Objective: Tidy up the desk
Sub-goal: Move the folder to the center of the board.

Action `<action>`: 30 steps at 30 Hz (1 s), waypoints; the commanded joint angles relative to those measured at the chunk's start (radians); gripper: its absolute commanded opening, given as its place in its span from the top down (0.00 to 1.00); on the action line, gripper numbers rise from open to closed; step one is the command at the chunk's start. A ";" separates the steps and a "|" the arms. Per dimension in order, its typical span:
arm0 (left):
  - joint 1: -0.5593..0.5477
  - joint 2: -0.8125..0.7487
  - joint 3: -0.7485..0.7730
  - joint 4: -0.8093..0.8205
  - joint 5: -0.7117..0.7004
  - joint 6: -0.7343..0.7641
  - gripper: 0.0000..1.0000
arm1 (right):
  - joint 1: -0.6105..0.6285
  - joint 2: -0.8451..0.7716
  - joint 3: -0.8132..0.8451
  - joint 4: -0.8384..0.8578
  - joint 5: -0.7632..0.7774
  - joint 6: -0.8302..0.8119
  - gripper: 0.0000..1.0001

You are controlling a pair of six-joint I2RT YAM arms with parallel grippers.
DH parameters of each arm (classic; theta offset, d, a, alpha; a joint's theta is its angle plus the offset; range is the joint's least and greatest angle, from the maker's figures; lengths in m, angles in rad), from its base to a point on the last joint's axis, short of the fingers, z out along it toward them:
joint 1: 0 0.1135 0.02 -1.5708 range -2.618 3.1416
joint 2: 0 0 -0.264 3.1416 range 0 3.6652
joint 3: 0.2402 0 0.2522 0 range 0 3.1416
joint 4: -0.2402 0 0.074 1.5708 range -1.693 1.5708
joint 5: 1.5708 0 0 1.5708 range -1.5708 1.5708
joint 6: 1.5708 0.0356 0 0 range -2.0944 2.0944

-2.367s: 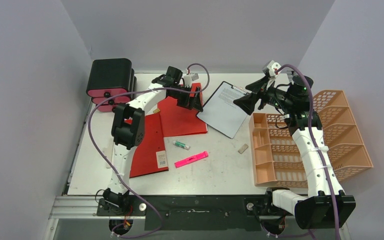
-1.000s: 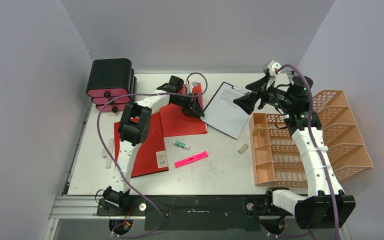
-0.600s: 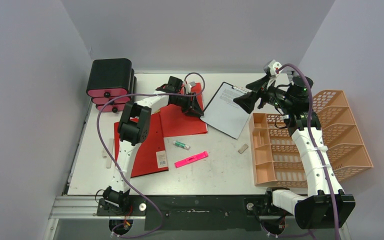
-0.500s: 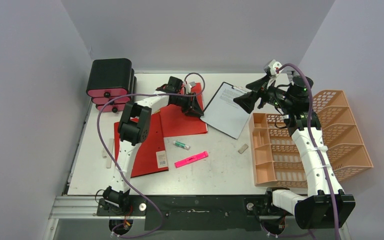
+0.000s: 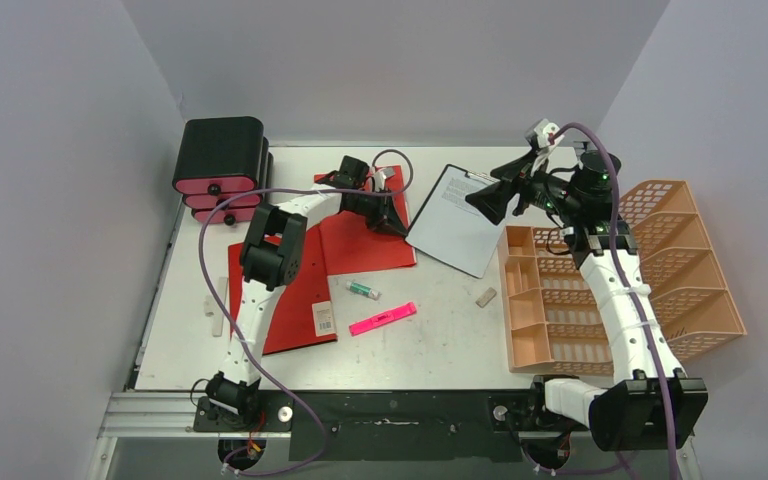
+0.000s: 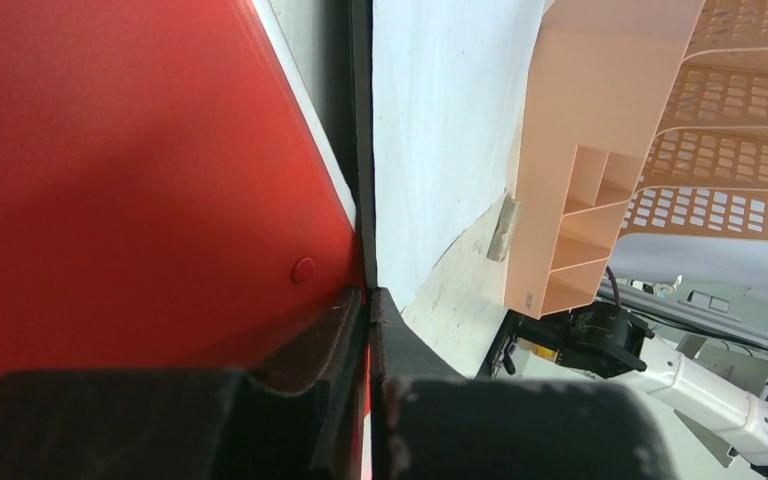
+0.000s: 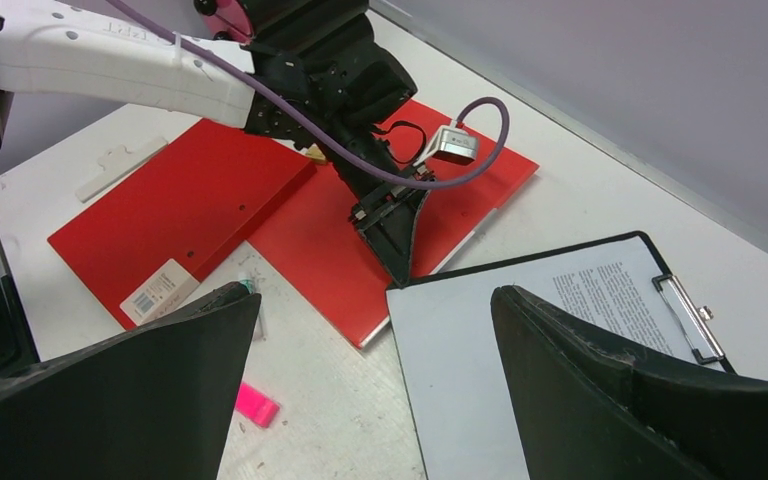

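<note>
Noted left pincer (image 5: 396, 226) pinched shut on left corner of clipboard, right pincer (image 5: 483, 206) gaping empty; needed slow lift with clipboard (image 5: 450, 225).

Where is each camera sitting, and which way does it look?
Top camera: up high behind the arms, looking down on the desk; left arm and right arm both show.
Left wrist camera: low over the red folder, facing the orange rack; left gripper shows, shut on the clipboard.
Right wrist camera: raised, facing the clipboard and left arm; open right gripper shows.
Shared: both wrist views see the red folder.
</note>
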 commanded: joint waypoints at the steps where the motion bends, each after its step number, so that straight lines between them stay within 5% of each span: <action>1: -0.012 0.034 0.018 0.004 -0.042 0.015 1.00 | 0.003 0.038 0.011 0.062 0.039 0.018 0.10; 11: 0.033 -0.128 -0.046 -0.023 -0.006 0.049 1.00 | 0.024 0.148 0.100 -0.056 0.137 -0.088 0.10; 22: 0.098 -0.239 0.016 -0.503 -0.010 0.469 1.00 | 0.029 0.479 0.404 -0.252 0.192 -0.279 0.09; 28: 0.112 -0.260 -0.012 -0.595 -0.058 0.599 1.00 | 0.031 0.716 0.595 -0.408 0.165 -0.444 0.00; 30: 0.118 -0.257 -0.007 -0.624 -0.084 0.632 1.00 | 0.032 0.790 0.664 -0.484 0.140 -0.512 0.04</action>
